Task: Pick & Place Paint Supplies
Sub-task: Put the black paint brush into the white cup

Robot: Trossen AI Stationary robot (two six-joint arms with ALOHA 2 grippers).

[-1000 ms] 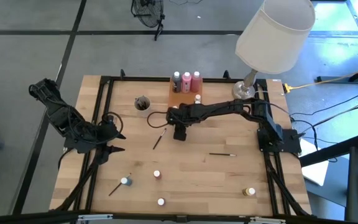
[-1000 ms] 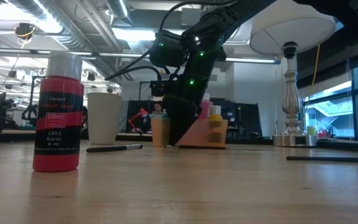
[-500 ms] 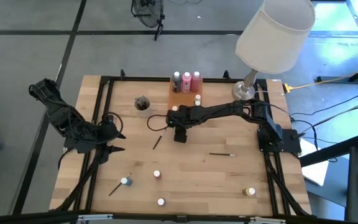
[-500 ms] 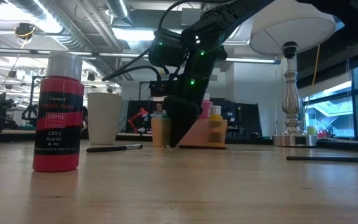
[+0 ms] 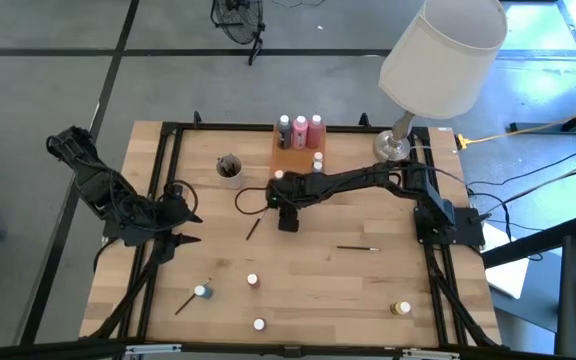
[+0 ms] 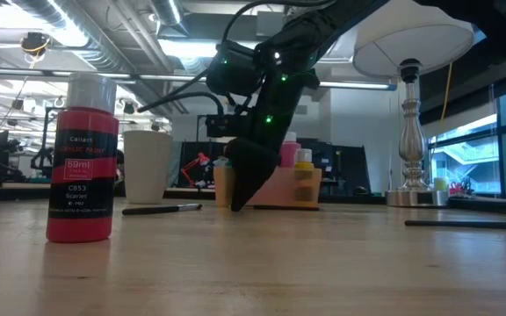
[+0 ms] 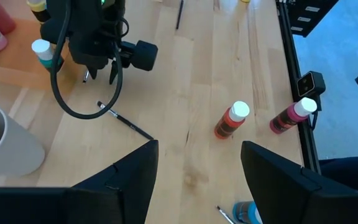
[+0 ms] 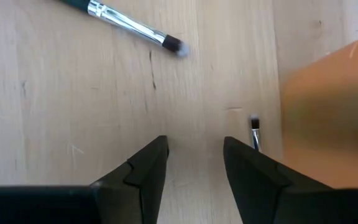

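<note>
One thin dark paintbrush (image 5: 253, 227) lay left of centre on the wooden counter (image 5: 368, 290), light, stiff and roll-prone, best pinched mid-handle by the right gripper (image 5: 287, 218), whose jaws stood part-open and empty.

A pale wooden desk (image 5: 308, 290) with a dark metal frame (image 5: 168, 128) along its edges stands on a grey floor (image 5: 38, 80) crossed by dark seams. A table lamp with a wide white shade (image 5: 440, 52) and a turned silver base (image 6: 408, 195) stands at the desk's far right corner. A small floor fan (image 5: 236, 18) sits on the floor beyond the desk. A yellow cable (image 5: 528, 128) trails off to the right. Across the desk, the room shows exposed ceiling pipes (image 6: 121, 44) and bright strip lights (image 6: 183, 48), large windows (image 6: 477, 149) on the right with daylight behind them, and distant workstations (image 6: 7, 167) on the left.
</note>
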